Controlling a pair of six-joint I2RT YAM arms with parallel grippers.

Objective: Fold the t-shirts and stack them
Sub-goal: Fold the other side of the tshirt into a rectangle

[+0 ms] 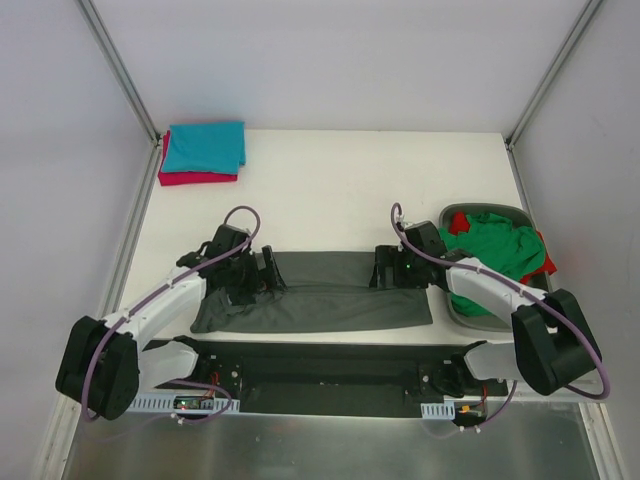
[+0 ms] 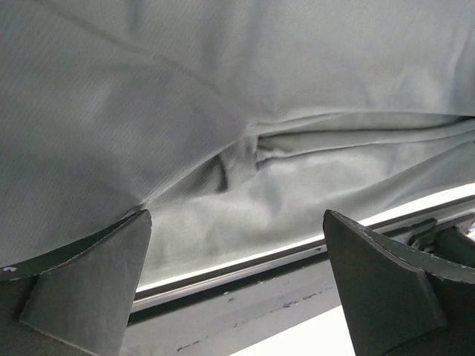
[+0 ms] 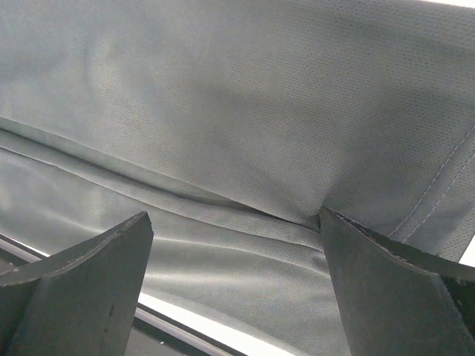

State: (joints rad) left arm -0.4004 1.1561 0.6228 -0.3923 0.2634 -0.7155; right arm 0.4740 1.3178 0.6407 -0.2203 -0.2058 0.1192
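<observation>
Closest to the overhead lens are the two arm bases, bolted at the near edge of the counter (image 1: pixel 330 180). Just beyond them the dark grey t-shirt (image 1: pixel 330 295) lies flat as a long band running left to right, with a crease along its length and its near hem close to the counter's front edge.

Each arm reaches inward to one end of that shirt. The left end effector (image 1: pixel 268 272) sits low over the shirt's left end. In its wrist view the left end effector (image 2: pixel 236 215) has its two dark fingers (image 2: pixel 96 282) spread wide, with nothing between them. Grey cloth (image 2: pixel 223 89) fills the view beyond, gathered into a small pucker near the middle.

The right end effector (image 1: pixel 385 268) is over the shirt's right end. Its wrist view shows the right end effector (image 3: pixel 231 215) spread just as wide. The grey fabric (image 3: pixel 260 96) lies smooth past the fingertips, and a folded edge runs across to the tip of one finger (image 3: pixel 386 289). Whether that tip touches the cloth I cannot tell.

At the far left corner the teal t-shirt (image 1: pixel 205 147) lies folded on top of the folded crimson-pink t-shirt (image 1: pixel 195 179). On the right, a dark grey oval tub (image 1: pixel 490 208) holds the crumpled green t-shirt (image 1: pixel 495 250), and the red t-shirt (image 1: pixel 545 264) peeks out beneath it.
</observation>
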